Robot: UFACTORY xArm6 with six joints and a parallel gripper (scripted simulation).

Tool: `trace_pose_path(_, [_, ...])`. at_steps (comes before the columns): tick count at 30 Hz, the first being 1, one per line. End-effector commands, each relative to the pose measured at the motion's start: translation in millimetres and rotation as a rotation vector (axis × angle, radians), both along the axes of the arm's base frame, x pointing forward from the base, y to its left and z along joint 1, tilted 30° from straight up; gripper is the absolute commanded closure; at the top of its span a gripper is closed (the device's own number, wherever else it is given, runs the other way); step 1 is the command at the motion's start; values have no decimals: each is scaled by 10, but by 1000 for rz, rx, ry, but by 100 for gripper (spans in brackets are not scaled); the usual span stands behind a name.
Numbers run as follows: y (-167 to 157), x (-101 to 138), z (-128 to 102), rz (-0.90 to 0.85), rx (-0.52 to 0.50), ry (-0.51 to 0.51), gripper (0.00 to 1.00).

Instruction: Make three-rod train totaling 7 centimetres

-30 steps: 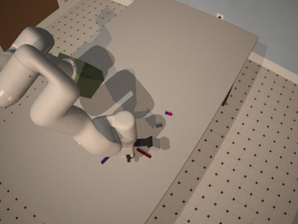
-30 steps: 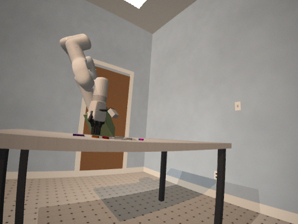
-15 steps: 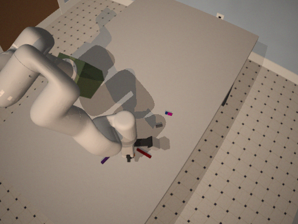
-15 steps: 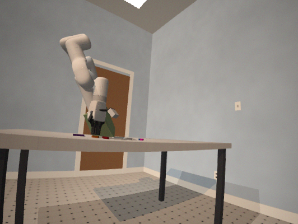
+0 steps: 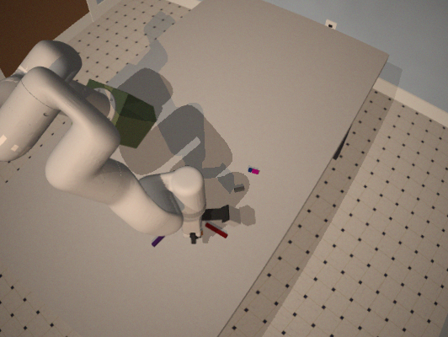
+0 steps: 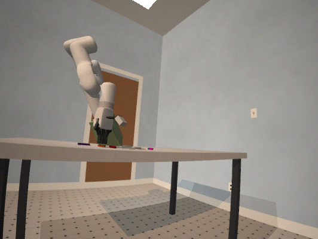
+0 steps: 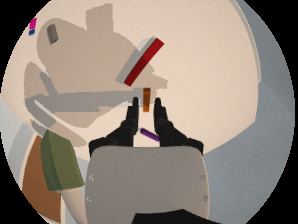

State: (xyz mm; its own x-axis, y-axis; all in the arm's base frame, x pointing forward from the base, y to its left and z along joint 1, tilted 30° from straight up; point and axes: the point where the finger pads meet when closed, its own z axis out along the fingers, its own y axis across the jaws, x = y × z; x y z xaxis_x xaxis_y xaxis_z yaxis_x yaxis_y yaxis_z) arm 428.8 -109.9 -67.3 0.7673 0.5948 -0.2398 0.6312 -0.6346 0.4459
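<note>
My gripper (image 5: 194, 240) points down, just above the table near its front edge. In the wrist view its fingers stand a little apart on either side of the orange rod (image 7: 147, 98), with a gap on each side. The orange rod (image 6: 101, 146) lies flat on the table. The red rod (image 5: 216, 230) (image 7: 144, 62) lies just beyond it, at an angle. The purple rod (image 5: 157, 241) lies behind the fingers. The grey rod (image 5: 239, 188) lies further off. The blue rod (image 5: 250, 169) and the magenta rod (image 5: 255, 171) lie end to end beyond it.
A dark green block (image 5: 130, 118) stands at the arm's base. The table's right edge (image 5: 295, 227) runs close to the rods. The arm's elbow (image 5: 80, 160) hangs over the left part of the table.
</note>
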Motion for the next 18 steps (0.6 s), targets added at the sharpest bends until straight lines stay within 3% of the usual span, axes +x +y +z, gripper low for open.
trace_pose_path(1, [4,12,9,1,0,-3,76])
trace_pose_path(18, [-39,22,-67,1,0,-3,76])
